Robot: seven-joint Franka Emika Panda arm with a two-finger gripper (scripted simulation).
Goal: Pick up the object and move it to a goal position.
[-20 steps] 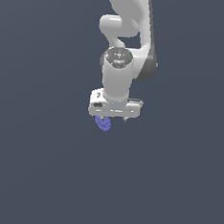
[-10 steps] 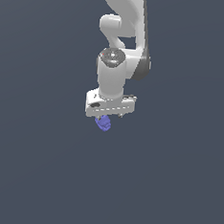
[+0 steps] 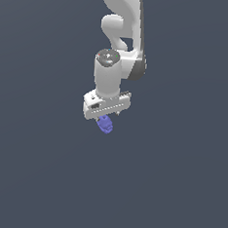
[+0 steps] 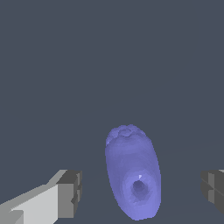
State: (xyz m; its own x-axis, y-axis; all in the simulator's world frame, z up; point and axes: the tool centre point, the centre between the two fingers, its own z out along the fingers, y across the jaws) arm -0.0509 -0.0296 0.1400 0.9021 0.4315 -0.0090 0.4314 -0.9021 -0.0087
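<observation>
Uniform slate-grey ground (image 3: 37,177) fills both views, with no edge, seam or marking to be seen on it. At the end effector, the gripper (image 4: 139,194) is shown spread wide in the wrist view: one dark-padded finger (image 4: 70,194) on a white link stands clear of the object on one side, and the other pad (image 4: 213,190) stands clear of it on the other, grey ground being visible in both gaps, so nothing is grasped. Between the two fingers the object (image 4: 132,173) is seen as a periwinkle, bumpy oblong blob; its long axis runs away from the camera, crosswise to the line joining the fingers, with a small dimpled hollow on the near, broader end and a knobbly cap at the far end. In the exterior view the object (image 3: 104,124) appears just below the white gripper bar (image 3: 107,105), narrower than that bar, its long axis slanting down toward the exterior view's right; whether it rests on the ground cannot be told. Above the bar, the white wrist cylinder (image 3: 108,76) and the arm (image 3: 125,19) rise out of frame. No legible writing or brand mark is shown.
</observation>
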